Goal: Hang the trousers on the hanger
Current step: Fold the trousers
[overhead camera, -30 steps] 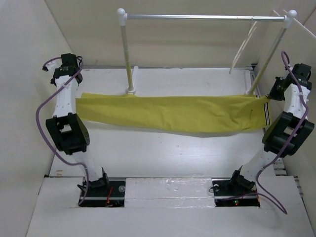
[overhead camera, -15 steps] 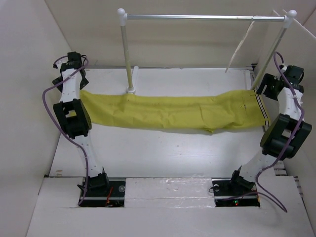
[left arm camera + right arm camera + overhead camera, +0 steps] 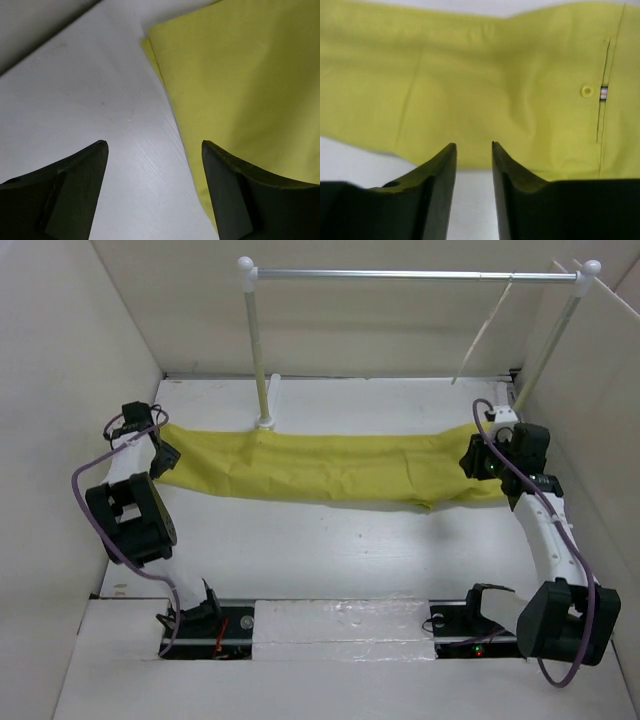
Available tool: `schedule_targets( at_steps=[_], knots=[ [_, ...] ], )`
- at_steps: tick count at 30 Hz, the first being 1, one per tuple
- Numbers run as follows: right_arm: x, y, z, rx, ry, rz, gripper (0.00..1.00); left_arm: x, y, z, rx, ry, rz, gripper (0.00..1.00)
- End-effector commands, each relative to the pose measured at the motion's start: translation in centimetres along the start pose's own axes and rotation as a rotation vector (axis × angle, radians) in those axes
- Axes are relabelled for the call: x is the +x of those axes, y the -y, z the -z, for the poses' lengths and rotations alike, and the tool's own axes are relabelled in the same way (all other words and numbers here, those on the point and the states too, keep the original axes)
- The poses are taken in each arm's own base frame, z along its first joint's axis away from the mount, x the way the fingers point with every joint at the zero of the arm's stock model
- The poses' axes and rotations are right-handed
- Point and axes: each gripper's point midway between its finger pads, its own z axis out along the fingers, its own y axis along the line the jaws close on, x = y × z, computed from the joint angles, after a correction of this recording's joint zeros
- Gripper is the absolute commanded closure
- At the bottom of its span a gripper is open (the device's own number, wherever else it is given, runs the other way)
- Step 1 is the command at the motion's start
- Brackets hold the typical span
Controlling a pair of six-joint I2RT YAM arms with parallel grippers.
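The top view looks down from behind over the whole white worktop (image 3: 320, 550). Both wrist views hang close above the mustard-yellow cloth trousers (image 3: 330, 468), which all three share.

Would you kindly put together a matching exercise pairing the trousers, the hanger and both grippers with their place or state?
Things: 1 trousers; 2 hanger; 3 left gripper; 4 right gripper.
States: A jaws narrowly apart, empty; B hanging from the rail; C spread flat on the table; D jaws wide apart, empty.
Pairs: 1-C; 2-B; 3-D; 4-A.
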Motion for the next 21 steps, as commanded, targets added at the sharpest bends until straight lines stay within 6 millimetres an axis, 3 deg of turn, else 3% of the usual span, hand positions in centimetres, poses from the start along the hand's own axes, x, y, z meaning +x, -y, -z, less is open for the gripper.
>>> schedule_targets(
  at_steps=[1, 2, 3, 6, 7, 9, 14, 17, 19, 20, 21],
  knots=[
    [3.6, -1.9, -0.4, -0.100, -0.110, 0.082, 0.56, 1.3, 0.7, -3.7, 0.075, -0.113, 0.063, 0.28],
    [4.3, -2.0, 0.0, -0.098, -0.118, 0.087, 0.48, 0.9, 0.6, -4.1, 0.074, -0.108, 0.072, 0.23],
    [6.9, -1.5, 0.1, -0.084, -0.165, 0.062, 0.38, 0.9, 0.9, -4.3, 0.085, -0.109, 0.066, 0.22],
    [11.1, 0.7, 0.8, -0.034, -0.216, -0.061, 0.29, 1.8, 1.8, -6.0, 0.101, -0.150, 0.074, 0.20],
    [12.1, 0.2, 0.8, -0.053, -0.236, -0.080, 0.27, 2.0, 1.9, -6.4, 0.104, -0.154, 0.077, 0.20],
    [13.7, 1.9, 1.0, -0.003, -0.237, -0.149, 0.23, 2.6, 1.9, -6.9, 0.101, -0.166, 0.085, 0.20],
    [14.1, 4.5, -0.3, 0.038, -0.175, -0.263, 0.19, 3.1, 1.9, -7.9, 0.090, -0.175, 0.101, 0.18],
    [13.6, 5.0, -2.4, 0.012, -0.125, -0.347, 0.18, 2.9, 1.8, -8.4, 0.069, -0.168, 0.106, 0.20],
    [13.1, 5.9, -3.7, 0.035, -0.094, -0.403, 0.18, 2.3, 1.8, -8.6, 0.059, -0.150, 0.109, 0.28],
    [13.2, 6.4, -4.1, 0.052, -0.089, -0.417, 0.19, 2.2, 1.9, -8.8, 0.064, -0.143, 0.102, 0.45],
    [12.6, 7.2, -4.6, 0.077, -0.054, -0.411, 0.21, 2.0, 2.0, -8.7, 0.070, -0.138, 0.097, 0.52]
  ],
)
